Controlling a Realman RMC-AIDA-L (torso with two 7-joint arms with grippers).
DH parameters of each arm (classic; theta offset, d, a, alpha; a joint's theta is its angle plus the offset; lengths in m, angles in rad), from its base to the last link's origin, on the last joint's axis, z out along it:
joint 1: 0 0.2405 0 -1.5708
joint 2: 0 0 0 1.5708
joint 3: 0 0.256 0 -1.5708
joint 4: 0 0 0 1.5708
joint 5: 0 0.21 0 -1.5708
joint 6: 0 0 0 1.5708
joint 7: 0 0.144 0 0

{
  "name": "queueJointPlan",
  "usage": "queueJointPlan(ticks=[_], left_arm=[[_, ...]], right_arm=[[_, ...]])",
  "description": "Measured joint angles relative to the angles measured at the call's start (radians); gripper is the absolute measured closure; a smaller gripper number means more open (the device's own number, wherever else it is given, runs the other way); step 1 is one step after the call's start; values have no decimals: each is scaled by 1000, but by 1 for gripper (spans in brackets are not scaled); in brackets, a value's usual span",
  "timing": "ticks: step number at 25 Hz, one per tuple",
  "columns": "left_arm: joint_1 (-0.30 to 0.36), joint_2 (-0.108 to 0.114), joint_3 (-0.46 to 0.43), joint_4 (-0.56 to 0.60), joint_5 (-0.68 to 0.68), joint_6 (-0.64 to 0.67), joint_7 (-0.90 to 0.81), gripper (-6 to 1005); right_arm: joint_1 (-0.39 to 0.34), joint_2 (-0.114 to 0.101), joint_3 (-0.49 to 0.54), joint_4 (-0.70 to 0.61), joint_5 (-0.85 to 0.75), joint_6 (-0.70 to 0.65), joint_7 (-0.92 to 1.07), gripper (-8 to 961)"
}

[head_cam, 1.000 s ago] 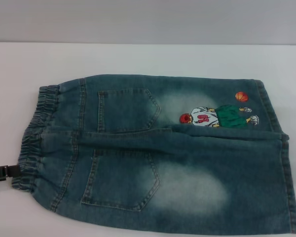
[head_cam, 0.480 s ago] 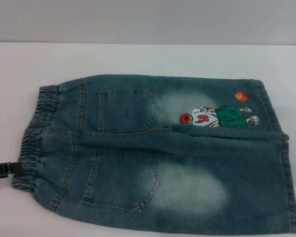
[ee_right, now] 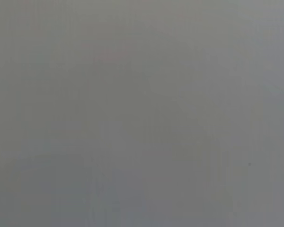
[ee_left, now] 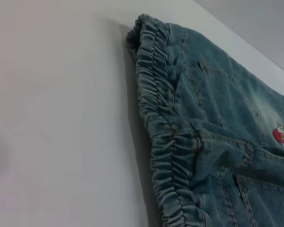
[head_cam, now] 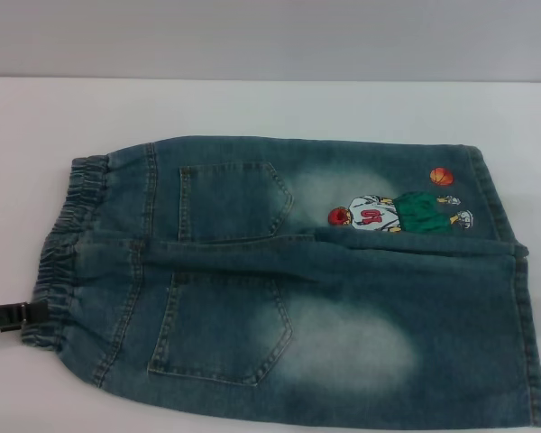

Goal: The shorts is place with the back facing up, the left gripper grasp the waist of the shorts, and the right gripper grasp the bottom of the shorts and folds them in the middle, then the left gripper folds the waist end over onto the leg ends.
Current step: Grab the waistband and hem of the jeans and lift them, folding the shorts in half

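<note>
Left gripper (head_cam: 22,315) pokes in at the surface's (head_cam: 252,108) left edge, its dark fingers right against the near corner of the waist (head_cam: 59,253). Whether they are spread or pinched on the ruffle, I cannot tell. The denim shorts (head_cam: 325,307) lie flat, back pockets up, waist toward the left edge, the leg ends (head_cam: 514,298) toward the right edge. The right gripper is nowhere in sight; its wrist view shows blank grey.

By my reading, this is the opening step: securing the waist. Next, the left fingers need a firm bite on the elastic band, and the right gripper must come in to the hems.

Writing? The embroidered player (head_cam: 388,213) has a red mark on his shirt, unreadable; the orange basketball (head_cam: 442,176) sits beside him.
</note>
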Motion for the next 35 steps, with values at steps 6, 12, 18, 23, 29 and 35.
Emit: queueJointPlan(ticks=[6,12,18,23,29,35], left_arm=[[-6,-5,16,-1,0,21,-1,326],[-20,-10,9,-1,-6,63,-1,329],[-34,-9,-4,8,-9,79,0,333],[-39,-4,-18,5,-6,80,1,335],[-31,10,-18,8,-2,76,-24,338],[-27,19,-14,11,0,73,-67,342]], right_arm=[[0,-2,1,0,4,2,0,463],[0,-2,2,0,5,2,0,463],[-1,-1,3,3,5,3,-2,463],[-8,-2,4,1,7,3,-2,463],[-11,-1,5,0,8,3,-2,463],[-10,-1,6,-1,9,2,-2,463]])
